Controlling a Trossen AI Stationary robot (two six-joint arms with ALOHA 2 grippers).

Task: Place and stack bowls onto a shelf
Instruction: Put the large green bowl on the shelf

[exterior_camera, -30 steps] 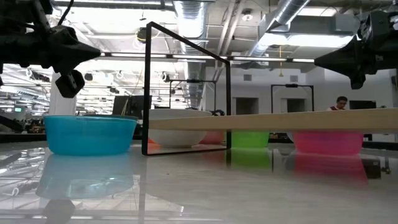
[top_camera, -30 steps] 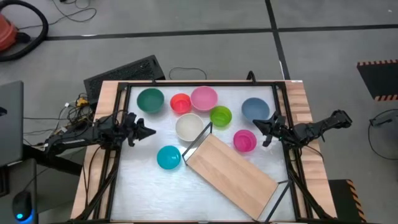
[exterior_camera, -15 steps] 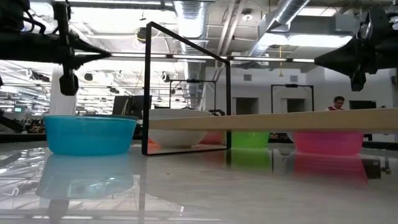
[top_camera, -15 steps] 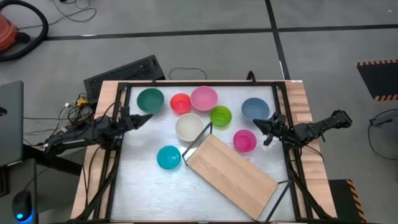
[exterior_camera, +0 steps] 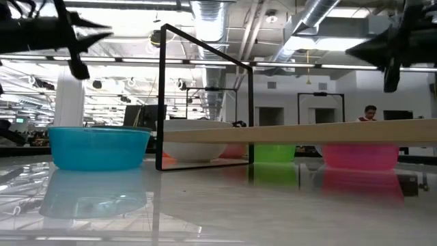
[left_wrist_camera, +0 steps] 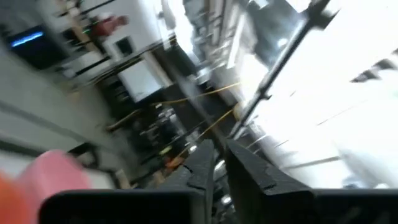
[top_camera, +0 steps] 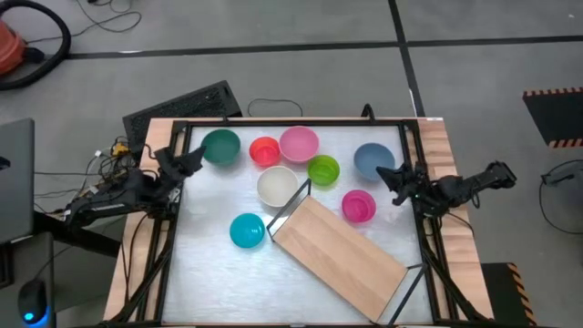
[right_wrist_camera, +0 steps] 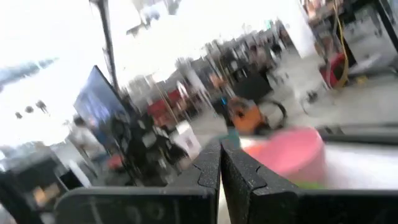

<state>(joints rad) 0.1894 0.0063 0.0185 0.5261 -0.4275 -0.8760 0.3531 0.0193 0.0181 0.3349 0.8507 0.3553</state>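
Note:
Several bowls stand on the white tabletop: dark green (top_camera: 219, 147), red (top_camera: 264, 151), pink (top_camera: 299, 143), lime (top_camera: 323, 169), blue (top_camera: 373, 160), white (top_camera: 276, 185), magenta (top_camera: 358, 206), cyan (top_camera: 247, 230). The shelf (top_camera: 339, 257), a light-wood board on a thin black frame, stands askew near the front; beside its far corner sits the white bowl. My left gripper (top_camera: 191, 162) hovers shut at the table's left edge, beside the dark green bowl, tipped upward (left_wrist_camera: 219, 168). My right gripper (top_camera: 383, 171) hovers shut at the right edge, next to the blue bowl (right_wrist_camera: 220, 162). Neither holds anything.
A black metal frame (top_camera: 291, 121) runs around the tabletop, with uprights at its corners. A large black panel lies beyond the far left corner, and cables (top_camera: 109, 155) hang at the left. In the low view the shelf board (exterior_camera: 300, 132) spans above the bowls.
My left gripper has risen, tipped its fingers upward and swung from the table's left middle toward the far edge and the dark green bowl. My right gripper has risen a little and tipped up. No bowl has moved, nor has the shelf.

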